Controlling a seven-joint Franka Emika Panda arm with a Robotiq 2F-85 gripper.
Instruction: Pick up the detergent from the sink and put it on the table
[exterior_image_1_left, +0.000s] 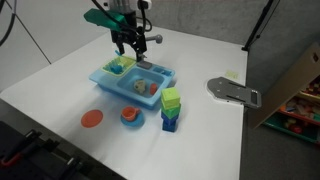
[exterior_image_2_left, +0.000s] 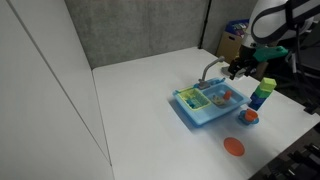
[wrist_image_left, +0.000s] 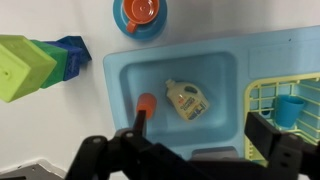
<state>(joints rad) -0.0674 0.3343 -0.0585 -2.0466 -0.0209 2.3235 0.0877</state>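
The detergent (wrist_image_left: 187, 100), a small pale bottle with a label, lies flat in the open basin of the light blue sink (wrist_image_left: 222, 62). An orange-red piece (wrist_image_left: 146, 105) lies beside it. My gripper (wrist_image_left: 198, 140) is open and empty, hovering above the basin with the bottle below and between its fingers. In both exterior views the gripper (exterior_image_1_left: 133, 45) (exterior_image_2_left: 243, 65) hangs over the sink (exterior_image_1_left: 108, 77) (exterior_image_2_left: 190, 112) on the white table (exterior_image_1_left: 60, 80) (exterior_image_2_left: 140, 110). The grey faucet (exterior_image_2_left: 210, 70) stands at the sink's rim.
A green-and-yellow rack (wrist_image_left: 262, 100) with a blue cup (wrist_image_left: 290, 108) fills the sink's other compartment. Stacked green and blue blocks (exterior_image_1_left: 171, 108) (wrist_image_left: 35, 62), an orange cup on a blue plate (exterior_image_1_left: 131, 116) (wrist_image_left: 142, 12) and a red disc (exterior_image_1_left: 92, 118) stand nearby. A grey metal piece (exterior_image_1_left: 233, 91) lies further off.
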